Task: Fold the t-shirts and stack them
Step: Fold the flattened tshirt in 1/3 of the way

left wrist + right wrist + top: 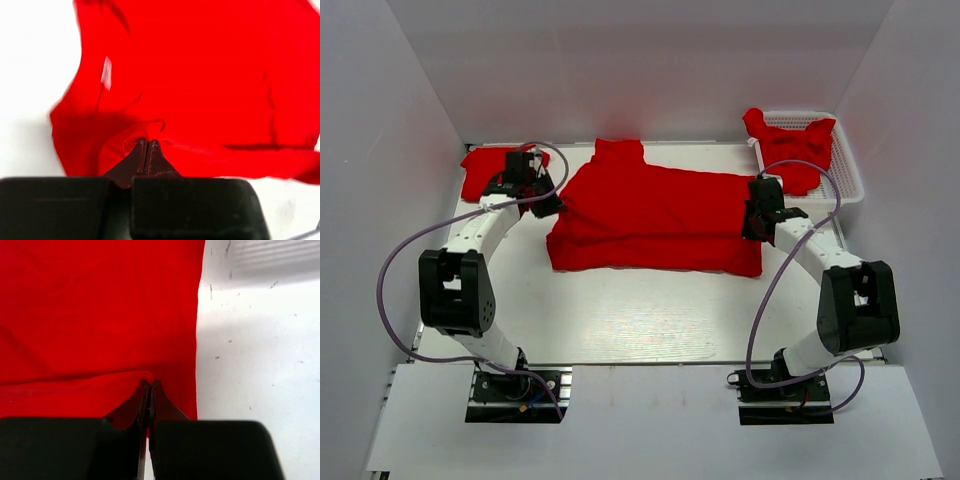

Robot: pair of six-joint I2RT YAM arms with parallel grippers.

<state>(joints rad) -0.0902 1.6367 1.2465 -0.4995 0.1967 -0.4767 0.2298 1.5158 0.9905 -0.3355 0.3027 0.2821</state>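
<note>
A red t-shirt [655, 215] lies spread across the middle of the table, its near part doubled over lengthwise. My left gripper [546, 203] is shut on its left edge; the left wrist view shows the fingertips [141, 150] pinching a bunched fold of the shirt [200, 75]. My right gripper [754, 225] is shut on the shirt's right edge; the right wrist view shows the fingertips [157, 392] closed on the fold of red fabric [100, 315]. A folded red t-shirt [485, 170] lies at the back left. Another red t-shirt [790, 145] lies crumpled in the basket.
A white mesh basket [848, 170] stands at the back right corner. White walls enclose the table on the left, back and right. Bare white table [650, 310] lies in front of the shirt.
</note>
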